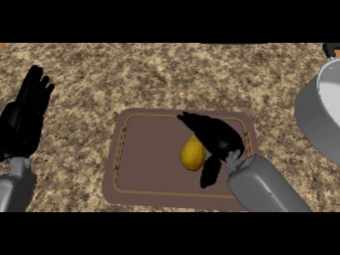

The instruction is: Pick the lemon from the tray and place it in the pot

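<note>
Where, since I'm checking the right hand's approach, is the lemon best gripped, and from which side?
Grip the lemon across its narrow middle, coming from above on its right side, where the right hand is. It lies flat on the tray with its long axis pointing away from the robot, so its short width spans left to right; the pot stands to the right.
</note>
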### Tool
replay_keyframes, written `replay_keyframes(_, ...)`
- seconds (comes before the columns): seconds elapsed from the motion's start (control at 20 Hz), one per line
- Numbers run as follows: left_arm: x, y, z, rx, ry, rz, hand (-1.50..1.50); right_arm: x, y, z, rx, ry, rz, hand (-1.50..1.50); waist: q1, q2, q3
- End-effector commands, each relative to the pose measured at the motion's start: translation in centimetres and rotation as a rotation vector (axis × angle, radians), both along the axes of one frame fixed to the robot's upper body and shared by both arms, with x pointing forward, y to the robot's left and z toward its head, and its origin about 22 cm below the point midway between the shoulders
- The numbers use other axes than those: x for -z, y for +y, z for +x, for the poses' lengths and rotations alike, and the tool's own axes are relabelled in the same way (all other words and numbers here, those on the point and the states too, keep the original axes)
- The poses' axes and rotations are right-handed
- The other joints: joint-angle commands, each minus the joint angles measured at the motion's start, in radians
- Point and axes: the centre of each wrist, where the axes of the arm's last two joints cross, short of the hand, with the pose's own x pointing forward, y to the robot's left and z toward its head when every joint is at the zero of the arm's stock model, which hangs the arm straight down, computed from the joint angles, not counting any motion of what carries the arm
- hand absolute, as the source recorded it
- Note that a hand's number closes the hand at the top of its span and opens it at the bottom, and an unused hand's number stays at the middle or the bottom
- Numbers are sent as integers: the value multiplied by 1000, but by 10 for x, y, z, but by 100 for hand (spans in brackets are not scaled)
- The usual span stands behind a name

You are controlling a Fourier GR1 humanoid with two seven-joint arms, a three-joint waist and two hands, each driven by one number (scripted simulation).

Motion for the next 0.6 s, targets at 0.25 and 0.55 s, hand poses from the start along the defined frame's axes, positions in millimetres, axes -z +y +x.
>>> replay_keyframes(0.25,-2,9,2,3,1,1,0,29,-2,8,-163,-56,-24,150,2,2,0)
replay_keyframes(0.55,-5,-2,11,-13,-15,16,0,43,18,10,-167,-53,-23,150,1,2,0)
